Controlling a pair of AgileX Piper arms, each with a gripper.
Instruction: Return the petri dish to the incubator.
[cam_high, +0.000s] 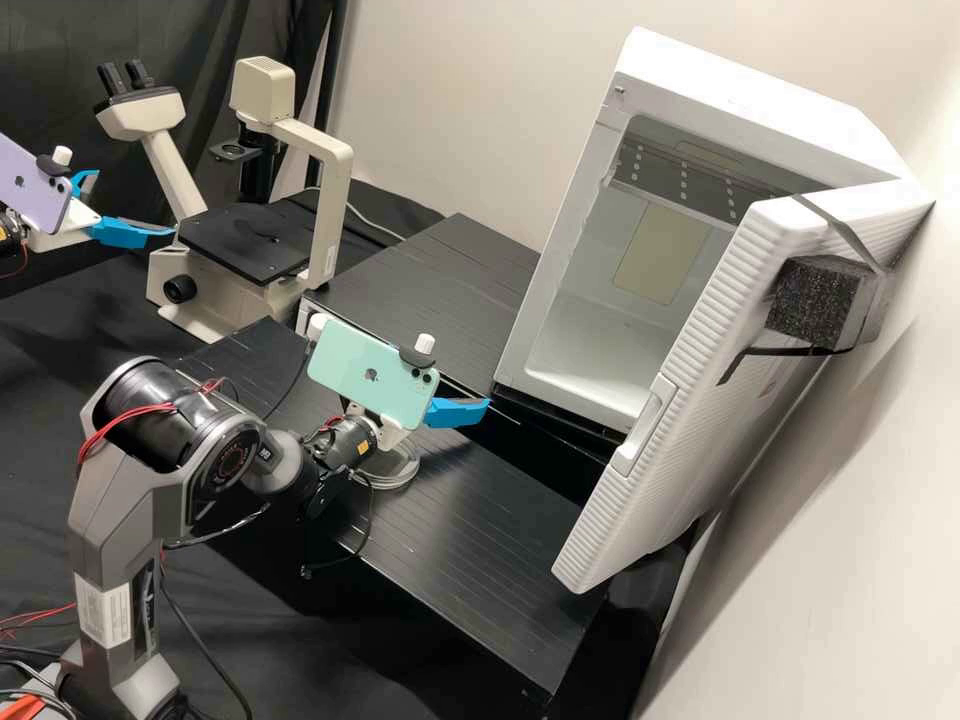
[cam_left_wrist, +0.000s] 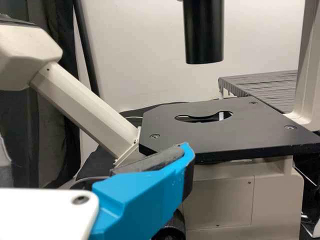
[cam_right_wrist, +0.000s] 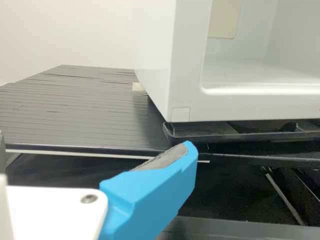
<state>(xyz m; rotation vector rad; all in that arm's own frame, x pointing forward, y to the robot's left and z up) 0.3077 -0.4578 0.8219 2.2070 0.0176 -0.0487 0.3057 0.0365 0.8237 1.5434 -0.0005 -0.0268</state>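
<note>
Beside the microscope (cam_high: 331, 205) at left, the left claw (cam_high: 134, 204) stands spread, as does the right claw (cam_high: 458, 412) near the open incubator (cam_high: 740, 110) at right; I cannot tell where the petri dish is, and too low an approach could clip the stage (cam_left_wrist: 165, 125) or the incubator's sill (cam_right_wrist: 260, 106), tipping a carried dish.

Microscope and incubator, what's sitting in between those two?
A black ribbed tabletop lies between the microscope and the incubator, as the high view shows.
</note>
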